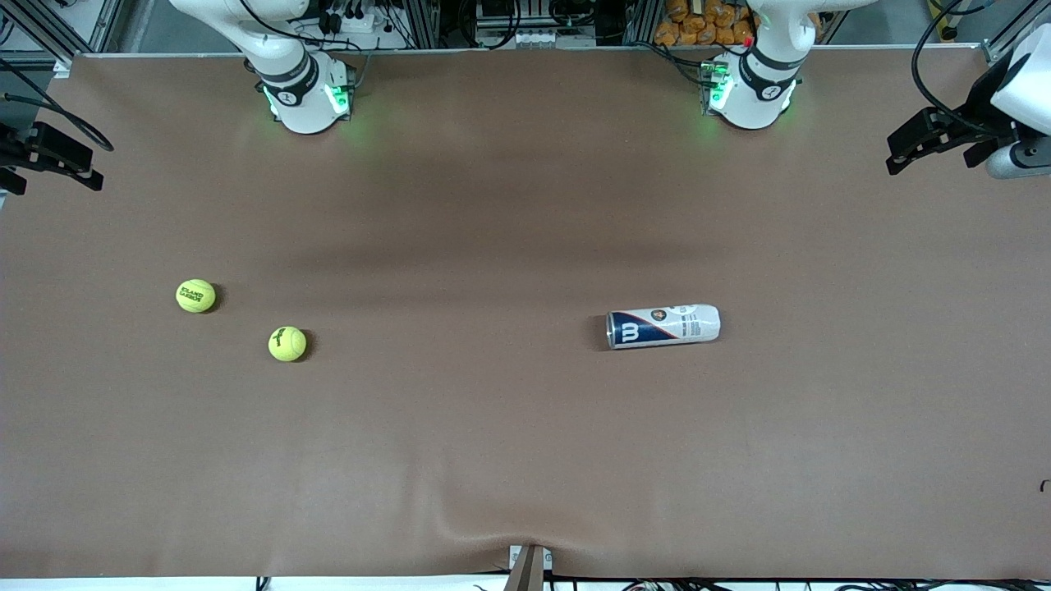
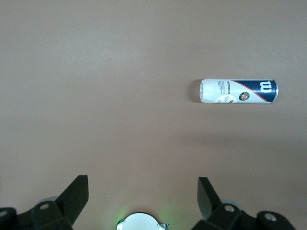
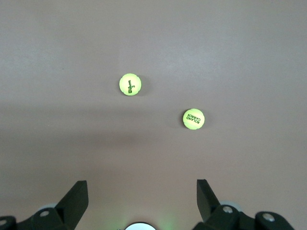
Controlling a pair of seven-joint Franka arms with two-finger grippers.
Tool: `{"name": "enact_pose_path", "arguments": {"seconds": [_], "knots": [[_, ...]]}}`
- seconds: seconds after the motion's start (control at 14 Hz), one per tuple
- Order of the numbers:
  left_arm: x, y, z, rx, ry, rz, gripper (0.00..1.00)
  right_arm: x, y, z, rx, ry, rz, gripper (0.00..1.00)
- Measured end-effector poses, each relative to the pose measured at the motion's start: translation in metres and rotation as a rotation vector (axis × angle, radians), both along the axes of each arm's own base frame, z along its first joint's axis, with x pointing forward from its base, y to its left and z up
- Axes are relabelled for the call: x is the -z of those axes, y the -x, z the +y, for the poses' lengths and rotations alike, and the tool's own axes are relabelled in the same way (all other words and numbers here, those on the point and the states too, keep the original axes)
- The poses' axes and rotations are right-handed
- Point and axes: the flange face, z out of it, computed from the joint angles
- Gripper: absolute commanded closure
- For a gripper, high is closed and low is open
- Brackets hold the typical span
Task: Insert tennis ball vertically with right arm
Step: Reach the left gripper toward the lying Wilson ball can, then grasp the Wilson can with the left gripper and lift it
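Balls (image 3: 130,84) (image 3: 194,119), yellow-green with dark print, lie on the tabletop (image 3: 240,48) below the right claw (image 3: 142,201). Its fingers stand apart, empty. So do the left claw's (image 2: 142,201), over a lying can (image 2: 238,91).

Two tennis balls (image 1: 195,295) (image 1: 287,344), one ball can (image 1: 663,326)

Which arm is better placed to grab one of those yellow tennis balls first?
Probably the right: both yellow felt tennis balls lie toward its end of the table, under its open right gripper. The left gripper overlooks only the lying can.
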Motion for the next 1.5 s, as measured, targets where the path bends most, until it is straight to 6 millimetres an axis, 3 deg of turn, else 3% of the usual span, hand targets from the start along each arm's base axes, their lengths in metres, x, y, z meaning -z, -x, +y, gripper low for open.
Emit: {"name": "enact_pose_path", "arguments": {"seconds": [0.36,0.79,1.07,1.5], "knots": [[0.016,-0.006,-0.025,0.048,-0.003,0.032,0.00,0.003,0.003,0.001,-0.001,-0.003,0.031,0.00],[0.099,-0.046,-0.115,0.224,-0.014,0.169,0.00,0.003,0.004,0.001,0.000,-0.003,0.037,0.00],[0.155,-0.059,-0.160,0.304,-0.009,0.261,0.00,0.003,0.004,0.000,0.002,-0.003,0.039,0.00],[0.199,-0.067,-0.209,0.449,0.012,0.322,0.00,0.003,0.004,0.000,0.003,-0.004,0.039,0.00]]}}
